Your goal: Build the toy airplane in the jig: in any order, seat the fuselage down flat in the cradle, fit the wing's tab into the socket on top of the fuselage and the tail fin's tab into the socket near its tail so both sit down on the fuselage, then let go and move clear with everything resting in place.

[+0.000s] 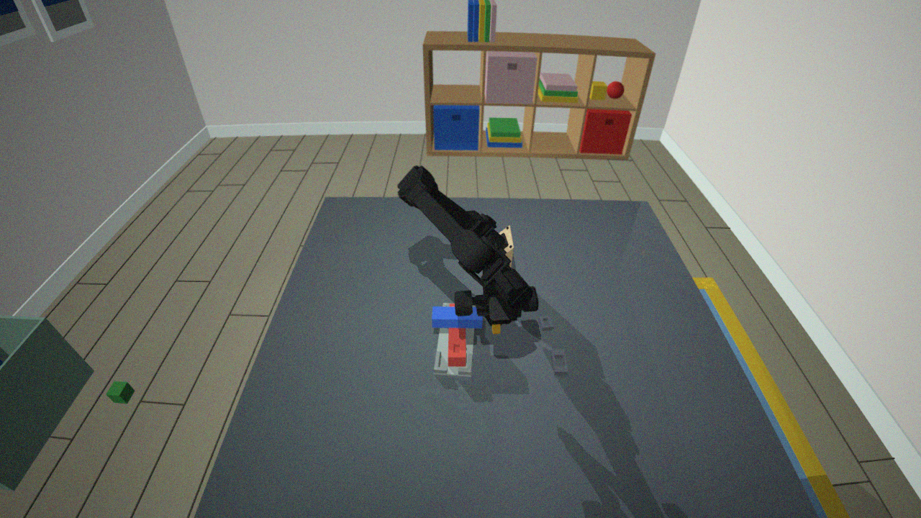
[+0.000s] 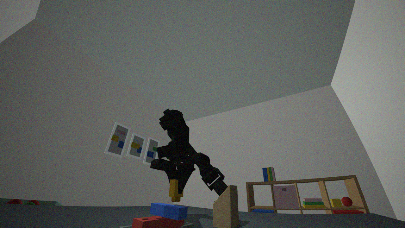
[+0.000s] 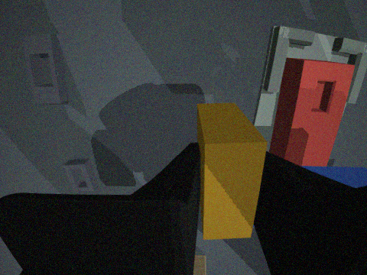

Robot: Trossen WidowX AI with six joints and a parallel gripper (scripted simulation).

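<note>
The red fuselage (image 1: 457, 355) (image 2: 152, 222) (image 3: 325, 130) lies in the pale grey cradle (image 1: 442, 364) (image 3: 269, 76), with its tail socket open on top. The blue wing (image 1: 450, 316) (image 2: 168, 210) (image 3: 340, 176) lies across the fuselage; its tab is hidden. My gripper (image 2: 176, 188) (image 3: 216, 150) is shut on the yellow tail fin (image 1: 496, 326) (image 2: 173, 189) (image 3: 231, 164), held upright with its tab down in the exterior view. The fin is in the air beside the wing, on the right of the cradle in the top view.
Two small grey holders (image 1: 558, 360) (image 1: 545, 323) stand on the dark mat (image 1: 360, 412), right of the cradle. A wooden block (image 1: 509, 239) (image 2: 225, 209) stands behind, by the arm's base. A shelf (image 1: 534, 44) is at the back wall, and a green cube (image 1: 120, 392) lies on the left floor.
</note>
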